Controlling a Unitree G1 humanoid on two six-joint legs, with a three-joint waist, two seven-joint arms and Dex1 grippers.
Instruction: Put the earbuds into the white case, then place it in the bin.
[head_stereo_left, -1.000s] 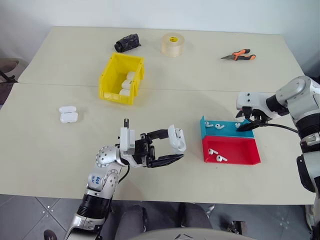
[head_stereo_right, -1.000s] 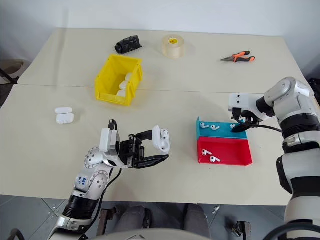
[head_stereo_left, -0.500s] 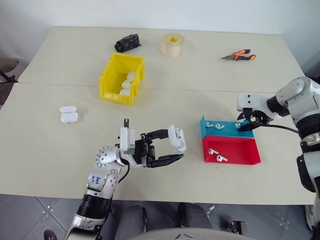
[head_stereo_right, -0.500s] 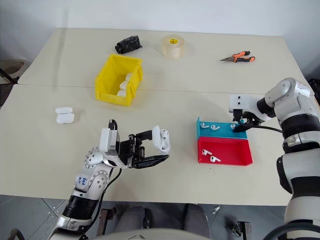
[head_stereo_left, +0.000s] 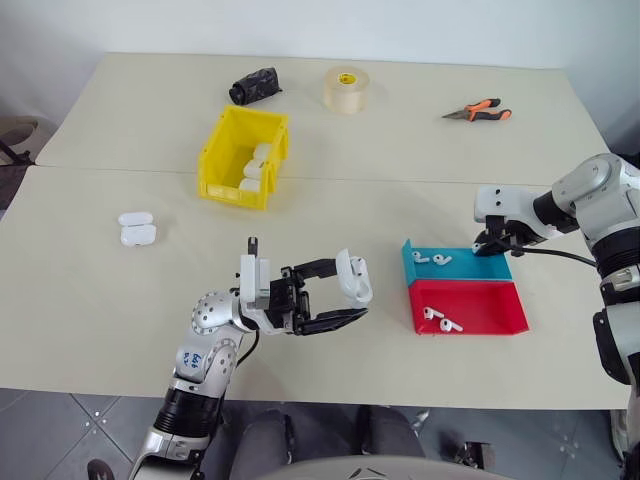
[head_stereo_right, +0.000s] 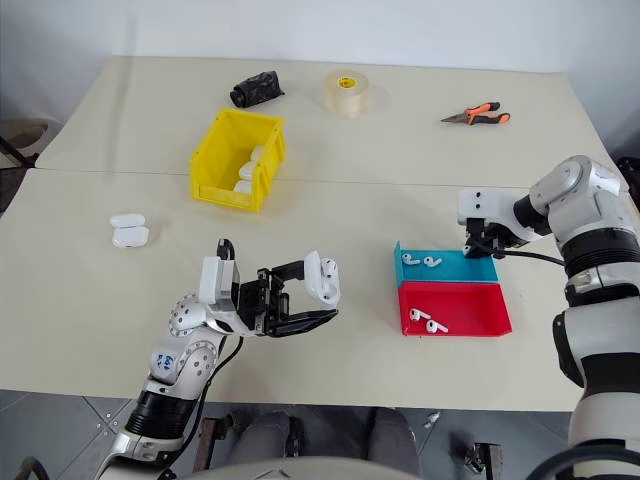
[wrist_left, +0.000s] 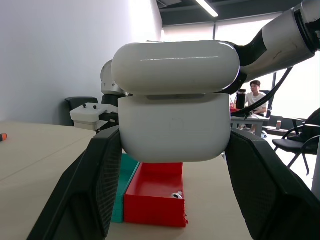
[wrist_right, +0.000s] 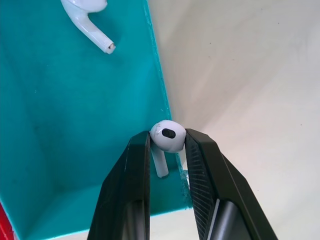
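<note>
My left gripper (head_stereo_left: 352, 290) is shut on the white case (head_stereo_left: 354, 279) and holds it above the table's near middle. The case's lid (wrist_left: 175, 67) stands slightly raised over its body (wrist_left: 175, 127). My right gripper (head_stereo_left: 487, 246) points down into the far right corner of the teal tray (head_stereo_left: 470, 268) and is shut on one earbud (wrist_right: 168, 135). Two more earbuds (head_stereo_left: 430, 259) lie in the teal tray. Two others (head_stereo_left: 440, 319) lie in the red tray (head_stereo_left: 485, 300) beside it. The yellow bin (head_stereo_left: 222, 158) stands at the far left centre, well away from both grippers.
White cases (head_stereo_left: 256, 168) lie inside the bin. Another white case (head_stereo_left: 136, 229) sits on the table at the left. A tape roll (head_stereo_left: 346, 89), orange-handled pliers (head_stereo_left: 478, 110) and a black object (head_stereo_left: 254, 85) lie along the far edge. A person (wrist_left: 256, 95) sits in the background.
My right gripper's fingers have closed on an earbud in the teal tray. Both trays have slid a little to the right and nearer. The left gripper and the case have not moved.
</note>
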